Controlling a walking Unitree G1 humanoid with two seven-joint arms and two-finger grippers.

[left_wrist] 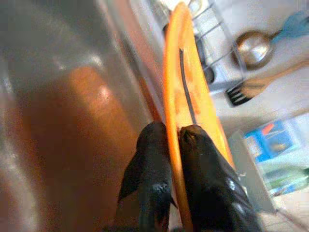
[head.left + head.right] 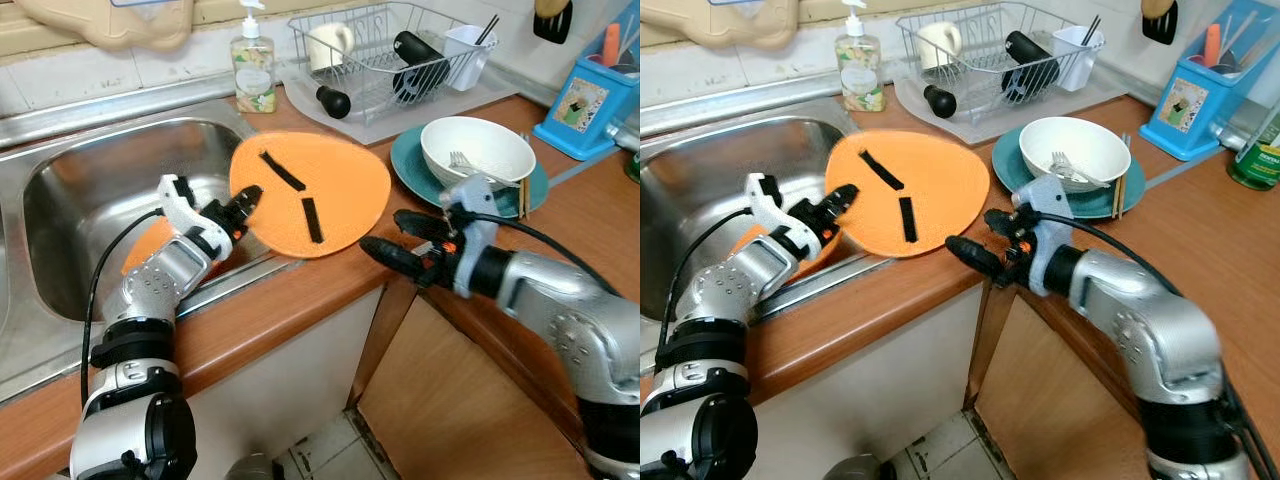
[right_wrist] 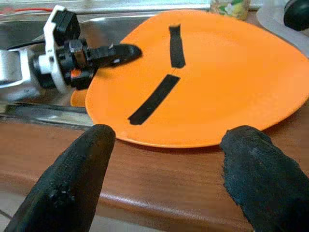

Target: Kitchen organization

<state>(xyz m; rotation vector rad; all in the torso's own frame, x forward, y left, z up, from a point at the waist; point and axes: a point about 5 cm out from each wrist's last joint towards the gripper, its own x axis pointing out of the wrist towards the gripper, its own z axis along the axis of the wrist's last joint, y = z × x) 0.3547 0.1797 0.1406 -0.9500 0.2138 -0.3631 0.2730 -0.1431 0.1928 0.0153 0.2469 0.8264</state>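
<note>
The left gripper [image 2: 245, 203] pinches the orange plate's [image 2: 325, 185] rim, seen edge-on from its wrist. The right gripper [image 3: 164, 159] gapes wide, empty, beside the plate.

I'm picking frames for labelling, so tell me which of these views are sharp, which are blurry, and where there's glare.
Both eye views are sharp and evenly lit, with soft sheen on the sink. The left wrist view is blurry, background especially; the left gripper pinches the orange plate edge-on. The right wrist view shows the plate crisply, while the open right gripper has out-of-focus fingers.
</note>
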